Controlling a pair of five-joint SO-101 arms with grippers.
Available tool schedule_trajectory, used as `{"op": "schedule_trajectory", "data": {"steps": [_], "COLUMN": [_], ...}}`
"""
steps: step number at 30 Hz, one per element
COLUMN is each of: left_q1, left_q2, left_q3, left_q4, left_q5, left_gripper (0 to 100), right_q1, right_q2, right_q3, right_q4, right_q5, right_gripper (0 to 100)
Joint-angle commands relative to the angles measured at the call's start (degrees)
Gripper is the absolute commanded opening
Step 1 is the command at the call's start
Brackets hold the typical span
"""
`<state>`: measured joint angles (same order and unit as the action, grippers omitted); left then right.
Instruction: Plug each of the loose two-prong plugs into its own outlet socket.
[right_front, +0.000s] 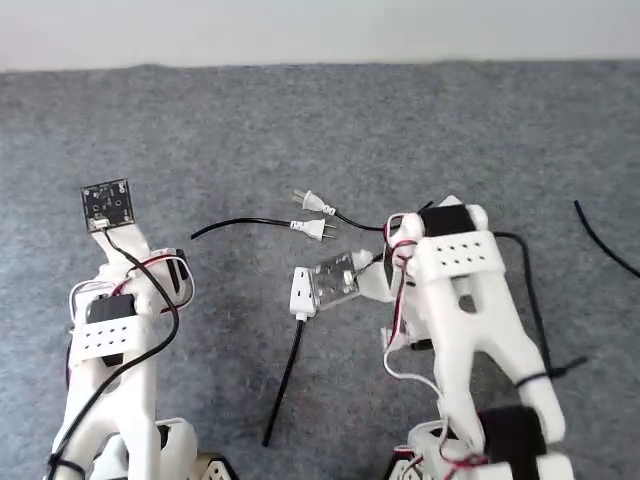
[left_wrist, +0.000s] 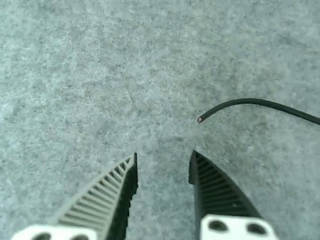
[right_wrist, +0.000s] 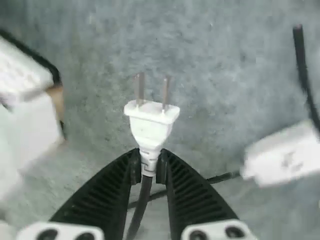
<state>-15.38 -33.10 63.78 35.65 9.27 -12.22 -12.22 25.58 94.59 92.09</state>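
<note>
The right gripper (right_wrist: 148, 156) is clenched on the neck of a plug (right_wrist: 150, 120), prongs pointing away past the fingertips. From above, that plug is hard to make out under the gripper, whose camera board is just beside the outlet (right_front: 303, 290); two loose plugs (right_front: 312, 203) lie on the carpet (right_front: 300, 120) near it. The left gripper (left_wrist: 162, 160) stands open over carpet with a cord (left_wrist: 250, 102) end near its tips, the rest cut off at the edge.
</note>
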Motion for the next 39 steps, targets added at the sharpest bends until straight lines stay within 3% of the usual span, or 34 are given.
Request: {"op": "schedule_trajectory", "data": {"steps": [1, 4, 10, 15, 20, 25, 28, 35, 39], "left_q1": [0.4, 0.4, 0.4, 0.4, 0.4, 0.4, 0.4, 0.4, 0.4], "left_q2": [-1.4, -1.4, -1.4, -1.4, -1.4, -1.4, -1.4, -1.4, -1.3], "left_q3": [-0.6, -0.5, -0.4, -0.4, -0.4, -0.4, -0.3, -0.3, -0.3], "left_q4": [-1.4, -1.4, -1.4, -1.4, -1.4, -1.4, -1.4, -1.4, -1.4], "left_q5": [0.3, 0.3, 0.3, 0.3, 0.3, 0.3, 0.3, 0.3, 0.3], "left_gripper": [17, 17, 17, 17, 17, 17, 17, 17, 17], "right_q1": [-0.6, -2.1, -2.5, -3.8, -12.0, -15.9, -12.8, -7.7, -6.5], "right_q2": [5.1, 10.2, 16.4, 16.7, 16.7, 16.7, 16.7, 11.8, 4.7], "right_q3": [-0.3, -0.7, -4.5, -11.6, -17.0, -19.3, -16.0, 4.6, 14.0], "right_q4": [-1.1, -3.0, -5.7, -5.4, -3.9, -6.0, -9.6, -24.3, -29.1], "right_q5": [7.8, 8.9, 8.6, -3.7, -38.1, -76.0, -92.3, -94.9, -89.3], "right_gripper": [0.9, 2.4, 21.2, 15.2, 0.4, 0.6, 0.9, 0.9, 0.9]}}
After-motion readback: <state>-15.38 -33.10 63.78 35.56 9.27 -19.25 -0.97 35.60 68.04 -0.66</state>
